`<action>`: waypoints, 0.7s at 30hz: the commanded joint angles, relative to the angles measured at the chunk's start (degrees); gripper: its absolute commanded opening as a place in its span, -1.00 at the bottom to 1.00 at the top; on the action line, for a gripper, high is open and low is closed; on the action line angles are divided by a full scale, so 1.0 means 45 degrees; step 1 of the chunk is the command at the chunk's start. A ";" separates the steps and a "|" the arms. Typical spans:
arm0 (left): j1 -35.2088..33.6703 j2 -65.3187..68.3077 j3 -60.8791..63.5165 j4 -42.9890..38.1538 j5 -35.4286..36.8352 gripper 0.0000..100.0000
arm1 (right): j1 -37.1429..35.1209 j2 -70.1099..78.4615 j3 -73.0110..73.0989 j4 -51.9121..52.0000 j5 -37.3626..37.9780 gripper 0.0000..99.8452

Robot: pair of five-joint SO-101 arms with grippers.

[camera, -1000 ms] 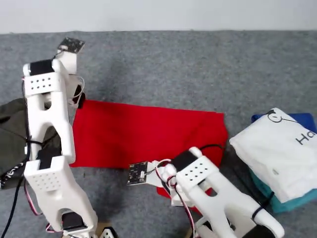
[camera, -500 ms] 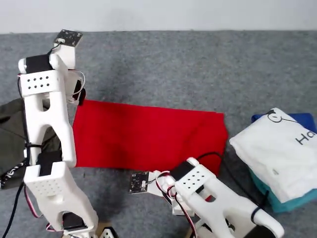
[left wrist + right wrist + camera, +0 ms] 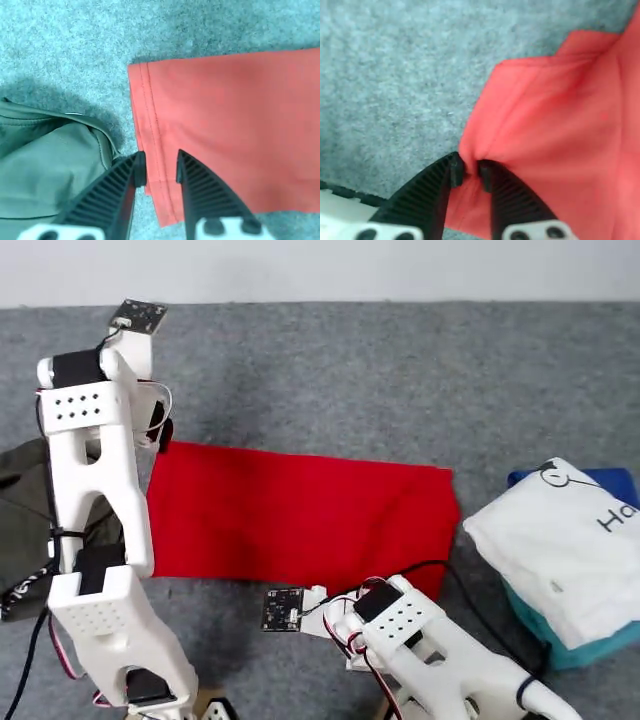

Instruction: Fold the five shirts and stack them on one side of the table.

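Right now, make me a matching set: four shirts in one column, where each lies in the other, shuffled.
1 red shirt
2 white shirt
3 teal shirt
4 olive shirt

A top of the stack
B bunched beside the left arm
C spread out mid-table
D under the white one

Pairs: 1-C, 2-A, 3-D, 4-B

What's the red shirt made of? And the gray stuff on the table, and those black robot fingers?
The red shirt looks like soft, matte cloth: it puckers where it is pinched and has a stitched hem. The gray table cover looks like felt or short carpet, fuzzy and speckled. The black fingers are probably hard plastic, with ridged inner faces.
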 commanded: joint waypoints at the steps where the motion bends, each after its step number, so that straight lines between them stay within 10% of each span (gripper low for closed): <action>1: 0.0117 -0.0703 -0.0381 0.0274 0.0098 -0.79 | -0.0029 0.0127 -0.0156 -0.0068 -0.0117 -0.98; 10: 0.0117 -0.0703 0.0596 0.0254 0.0039 -0.79 | -0.0029 0.0127 -0.4142 0.3858 -0.0098 -0.98; 21: 0.0137 -0.0703 0.1397 0.0234 0.0020 -0.79 | 0.2432 0.0166 -0.5451 0.1983 0.1368 -0.98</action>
